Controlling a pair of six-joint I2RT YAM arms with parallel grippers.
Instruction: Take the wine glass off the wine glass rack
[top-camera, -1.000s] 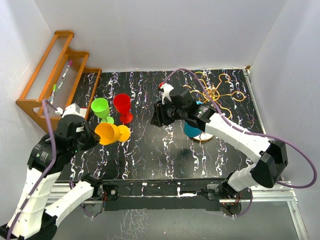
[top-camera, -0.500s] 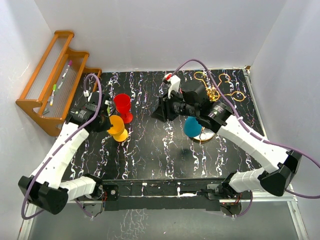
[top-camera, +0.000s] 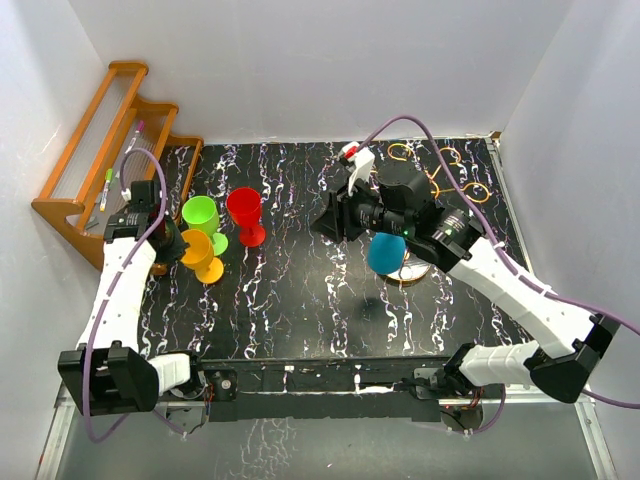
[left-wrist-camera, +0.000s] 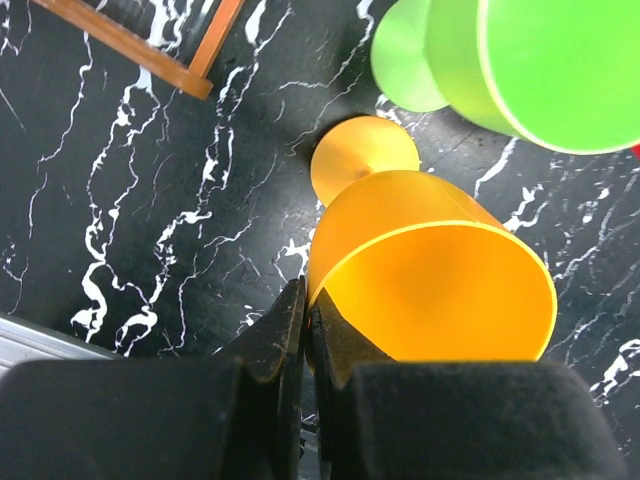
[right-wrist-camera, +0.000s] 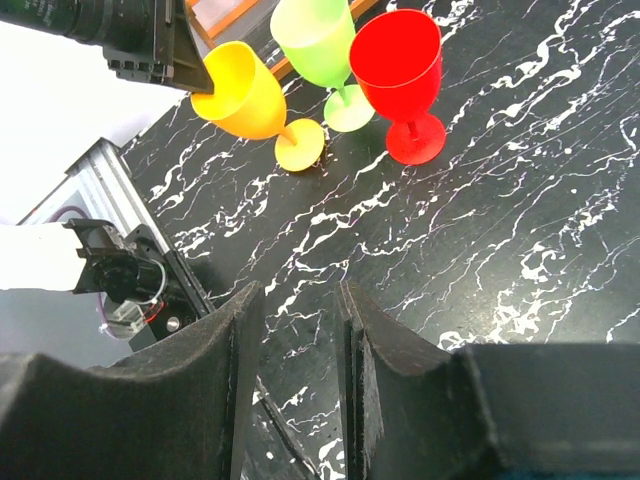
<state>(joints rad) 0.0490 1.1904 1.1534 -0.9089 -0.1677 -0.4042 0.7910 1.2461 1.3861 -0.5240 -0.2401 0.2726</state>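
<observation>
- Black marbled table (top-camera: 300, 310), white walls around; wine glass rack (top-camera: 476, 190) at the far right corner.
- Left gripper (left-wrist-camera: 307, 315): fingers clamped on the rim of the orange wine glass (left-wrist-camera: 430, 270), which is tilted and well apart from the rack, its foot near the green glass (left-wrist-camera: 520, 70) and the red glass (top-camera: 245, 210).
- Right gripper (right-wrist-camera: 297, 300): fingers apart, nothing between them, above the table. Blue glass (top-camera: 385, 252) sits under its arm by the rack; whether it is hooked on cannot be told.
- Handling note: bring the orange glass upright, foot flat and off the green foot, before release.

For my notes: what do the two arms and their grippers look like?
Left arm and right arm: white links, black joints and wrist housings, a purple cable looping along each. Left gripper and right gripper: matte black, tapered fingers. A white bracket with a red tip sits on the right wrist.
</observation>
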